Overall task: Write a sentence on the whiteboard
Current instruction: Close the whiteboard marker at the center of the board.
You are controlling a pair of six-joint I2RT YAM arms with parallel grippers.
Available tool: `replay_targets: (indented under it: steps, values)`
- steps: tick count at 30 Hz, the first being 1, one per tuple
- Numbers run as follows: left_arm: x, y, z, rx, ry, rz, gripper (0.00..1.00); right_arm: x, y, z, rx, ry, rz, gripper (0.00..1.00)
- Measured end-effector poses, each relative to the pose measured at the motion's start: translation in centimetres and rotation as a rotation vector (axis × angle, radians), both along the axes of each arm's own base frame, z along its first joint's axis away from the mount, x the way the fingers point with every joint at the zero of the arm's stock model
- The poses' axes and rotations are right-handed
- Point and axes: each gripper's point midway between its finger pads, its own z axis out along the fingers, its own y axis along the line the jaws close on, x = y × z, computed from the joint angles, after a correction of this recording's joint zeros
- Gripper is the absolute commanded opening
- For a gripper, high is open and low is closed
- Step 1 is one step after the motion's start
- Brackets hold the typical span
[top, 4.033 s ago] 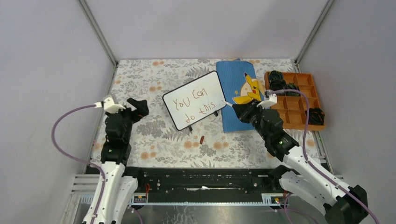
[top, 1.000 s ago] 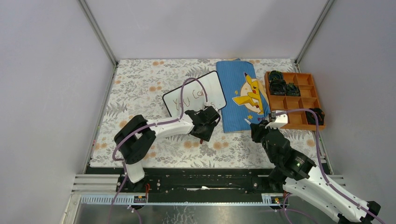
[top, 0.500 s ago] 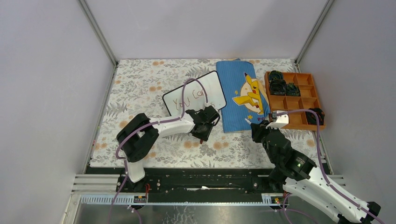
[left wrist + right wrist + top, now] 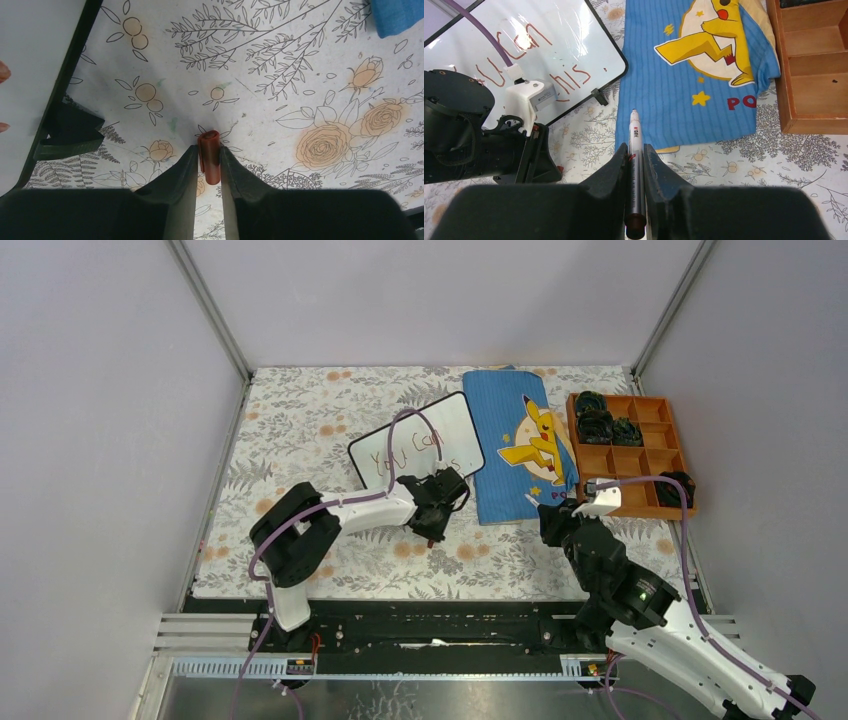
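The whiteboard lies tilted on the floral mat, and the red-brown sentence "You can do this" on it is partly covered by my left arm's cable. Just in front of the board's near edge, my left gripper points down at the mat. In the left wrist view its fingers press both sides of a short red marker cap lying on the mat. My right gripper is shut on a silver-and-white marker, held above the blue cloth's near edge with its tip pointing away.
A blue cloth with a yellow cartoon figure lies right of the board. An orange compartment tray holding black items sits at the far right. A black board foot stands close left of my left fingers.
My left jaws have come together onto the red cap, the arm barely shifting. Four seconds ago that arm was off at the left and my right gripper was nearer the board.
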Motion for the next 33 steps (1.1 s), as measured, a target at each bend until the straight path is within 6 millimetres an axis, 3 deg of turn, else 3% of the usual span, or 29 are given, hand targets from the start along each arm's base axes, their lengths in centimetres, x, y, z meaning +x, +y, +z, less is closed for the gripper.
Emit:
replay_targets:
  steps: [6,11,22,31,33]
  values:
    - [0.17,-0.25,0.08,-0.02,-0.002,0.068,0.45,-0.07,-0.06,-0.12,0.004,0.002,-0.001,0.0]
    - [0.19,-0.4,0.11,-0.029,0.0,0.09,0.45,-0.11,-0.12,-0.04,0.008,-0.001,-0.003,0.0]
    - [0.33,0.06,0.03,-0.004,-0.011,0.081,0.31,-0.16,-0.32,0.27,0.018,-0.012,-0.009,0.0]
    - [0.35,0.17,0.08,0.003,-0.016,0.072,0.02,-0.23,-0.38,0.19,0.018,-0.009,-0.009,0.0]
    - [0.37,0.18,0.13,0.003,-0.017,0.073,0.0,-0.23,-0.37,0.19,0.019,-0.009,-0.009,0.0]
